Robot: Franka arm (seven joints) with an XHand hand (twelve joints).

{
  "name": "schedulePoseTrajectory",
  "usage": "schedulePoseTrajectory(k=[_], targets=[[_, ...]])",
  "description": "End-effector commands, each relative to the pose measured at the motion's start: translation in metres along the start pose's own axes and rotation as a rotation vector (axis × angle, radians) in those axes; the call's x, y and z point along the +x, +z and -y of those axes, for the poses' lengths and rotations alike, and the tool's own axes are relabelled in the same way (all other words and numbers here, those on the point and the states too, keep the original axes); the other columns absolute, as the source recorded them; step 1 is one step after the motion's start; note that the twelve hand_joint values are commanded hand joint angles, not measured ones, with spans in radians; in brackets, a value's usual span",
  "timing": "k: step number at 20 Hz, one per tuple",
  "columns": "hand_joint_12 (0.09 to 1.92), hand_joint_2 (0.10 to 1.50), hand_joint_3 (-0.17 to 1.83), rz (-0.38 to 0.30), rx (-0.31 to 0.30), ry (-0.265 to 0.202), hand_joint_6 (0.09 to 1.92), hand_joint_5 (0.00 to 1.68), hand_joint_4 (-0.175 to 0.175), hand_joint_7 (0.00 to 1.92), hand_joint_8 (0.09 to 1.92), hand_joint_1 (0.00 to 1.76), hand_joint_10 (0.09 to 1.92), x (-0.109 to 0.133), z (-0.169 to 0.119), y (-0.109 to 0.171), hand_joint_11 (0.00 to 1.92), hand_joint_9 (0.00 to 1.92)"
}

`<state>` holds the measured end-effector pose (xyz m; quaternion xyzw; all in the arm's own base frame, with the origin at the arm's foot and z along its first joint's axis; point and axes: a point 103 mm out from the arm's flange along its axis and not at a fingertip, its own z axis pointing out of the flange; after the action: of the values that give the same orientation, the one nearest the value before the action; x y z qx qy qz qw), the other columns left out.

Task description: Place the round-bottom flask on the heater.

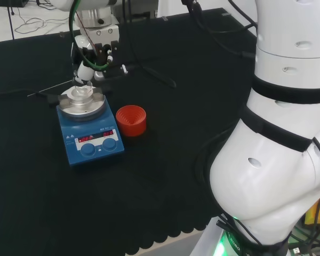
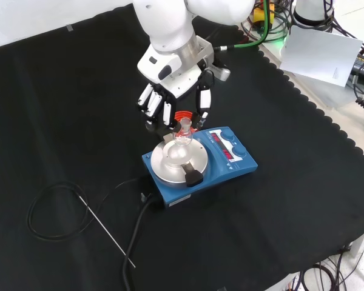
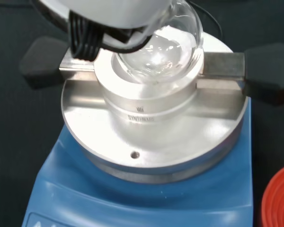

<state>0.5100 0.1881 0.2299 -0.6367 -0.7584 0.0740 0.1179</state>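
Flask held just above heater

My hand (image 2: 173, 100) hung above the blue heater (image 2: 200, 160), fingers curled around the neck of the round-bottom flask (image 3: 161, 45), whose bulb was just above the heater's metal cup. The red stand (image 1: 131, 120) stood beside it.

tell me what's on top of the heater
A clear flask is held just above the metal block on the heater. The hand covers its neck.
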Motion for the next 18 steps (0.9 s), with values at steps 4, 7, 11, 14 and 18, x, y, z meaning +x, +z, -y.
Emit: schedulePoseTrajectory(k=[4,7,11,14,18], targets=[[1.35,0.65,0.81,0.015,0.019,0.001,0.99,1.13,0.175,0.42,0.70,1.09,0.61,0.013,-0.017,0.008,0.36,0.68],[1.35,0.65,0.81,0.017,0.018,0.001,0.99,1.13,0.175,0.42,0.70,1.09,0.61,0.015,-0.018,0.008,0.36,0.68],[1.35,0.65,0.81,0.017,0.020,-0.002,0.99,1.13,0.175,0.42,0.70,1.09,0.61,0.016,-0.020,0.008,0.36,0.68],[1.35,0.65,0.81,-0.005,0.018,-0.009,0.99,1.13,0.175,0.42,0.70,1.09,0.61,-0.005,-0.017,0.007,0.36,0.68],[1.35,0.65,0.81,0.011,0.027,-0.004,0.99,1.13,0.175,0.42,0.70,1.09,0.61,-0.004,-0.018,0.008,0.36,0.68]])
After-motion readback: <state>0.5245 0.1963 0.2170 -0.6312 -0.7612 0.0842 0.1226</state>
